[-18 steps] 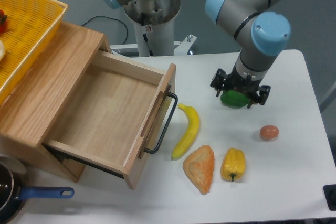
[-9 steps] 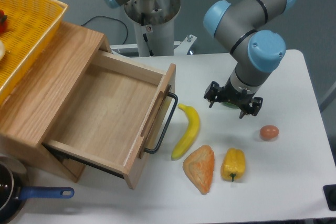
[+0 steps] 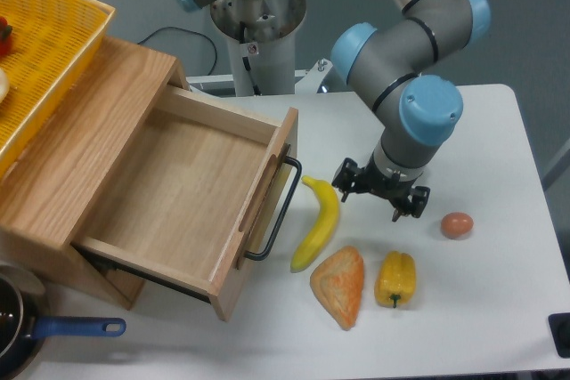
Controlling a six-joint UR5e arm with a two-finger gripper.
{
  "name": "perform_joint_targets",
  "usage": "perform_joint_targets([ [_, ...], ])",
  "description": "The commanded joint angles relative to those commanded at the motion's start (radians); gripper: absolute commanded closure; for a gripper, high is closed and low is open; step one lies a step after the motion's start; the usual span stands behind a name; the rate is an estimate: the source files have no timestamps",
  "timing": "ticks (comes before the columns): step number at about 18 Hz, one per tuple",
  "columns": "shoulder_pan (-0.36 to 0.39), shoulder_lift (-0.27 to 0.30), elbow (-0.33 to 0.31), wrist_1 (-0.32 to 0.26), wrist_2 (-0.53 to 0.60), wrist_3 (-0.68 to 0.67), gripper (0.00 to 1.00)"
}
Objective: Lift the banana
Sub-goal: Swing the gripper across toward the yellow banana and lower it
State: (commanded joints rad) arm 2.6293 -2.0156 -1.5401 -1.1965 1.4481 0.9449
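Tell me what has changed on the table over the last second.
The gripper has moved left and slightly forward, toward the banana, and now covers the green object seen beneath it earlier. It has taken hold of nothing. The banana, pastry, yellow pepper, egg and open drawer have stayed where they were.

Long curved yellow banana [image 3: 318,223] hemmed by black wire drawer handle [image 3: 277,216] on one side, orange-tan wedge pastry [image 3: 339,285] near its lower tip; top open
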Motion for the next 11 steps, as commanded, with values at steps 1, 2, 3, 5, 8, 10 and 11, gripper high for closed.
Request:
perform_joint_targets([
  [1,0.000,0.000,-0.005,0.002,0.000,0.000,0.00],
  [2,0.000,0.000,-0.015,0.003,0.000,0.002,0.00],
  [3,-0.002,0.000,-0.026,0.008,0.002,0.002,0.00],
  [5,-0.002,-0.012,-0.029,0.018,0.002,0.003,0.00],
  [8,-0.003,-0.032,-0.034,0.026,0.002,0.003,0.00],
  [10,-0.009,-0.038,-0.038,0.026,0.002,0.005,0.00],
  [11,-0.011,-0.040,-0.043,0.026,0.002,0.003,0.00],
])
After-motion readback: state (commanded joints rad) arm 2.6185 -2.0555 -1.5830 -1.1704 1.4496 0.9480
